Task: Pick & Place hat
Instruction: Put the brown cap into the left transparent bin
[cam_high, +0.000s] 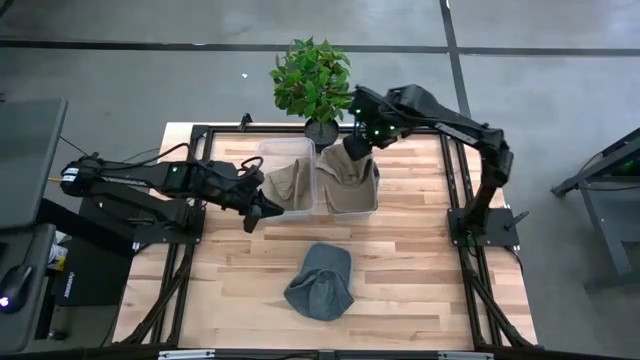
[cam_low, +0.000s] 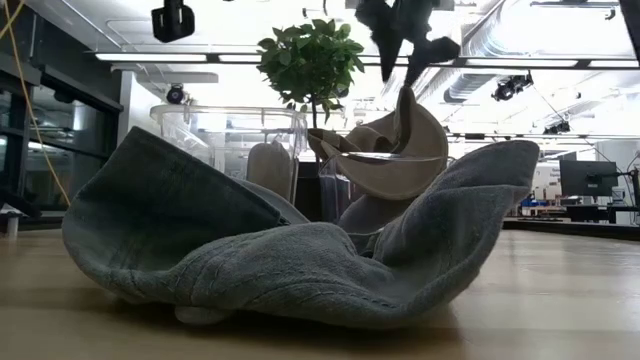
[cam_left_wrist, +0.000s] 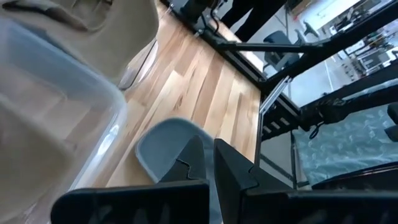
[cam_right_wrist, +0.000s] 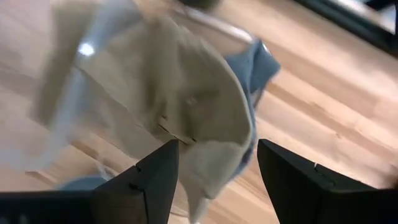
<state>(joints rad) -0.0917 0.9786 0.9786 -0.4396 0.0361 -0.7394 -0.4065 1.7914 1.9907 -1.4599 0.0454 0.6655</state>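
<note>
A grey hat (cam_high: 320, 282) lies crumpled on the table near the near edge, filling the low view (cam_low: 300, 250). Two clear bins stand side by side at the far middle. The left bin (cam_high: 270, 150) holds a tan hat (cam_high: 292, 182). The right bin (cam_high: 375, 200) holds another tan hat (cam_high: 348, 180), which bulges above the rim (cam_low: 400, 150). My right gripper (cam_high: 358, 148) hovers open just above that hat (cam_right_wrist: 186, 93), with its fingers apart on either side of it. My left gripper (cam_high: 265, 212) is shut and hangs high beside the left bin's near corner. The grey hat (cam_left_wrist: 161, 140) lies beyond its fingers.
A potted plant (cam_high: 312, 80) stands at the far edge behind the bins, close to the right arm. Bare wood lies to the left and right of the grey hat. The left bin's wall (cam_left_wrist: 74, 106) is close beside the left gripper (cam_left_wrist: 210, 152).
</note>
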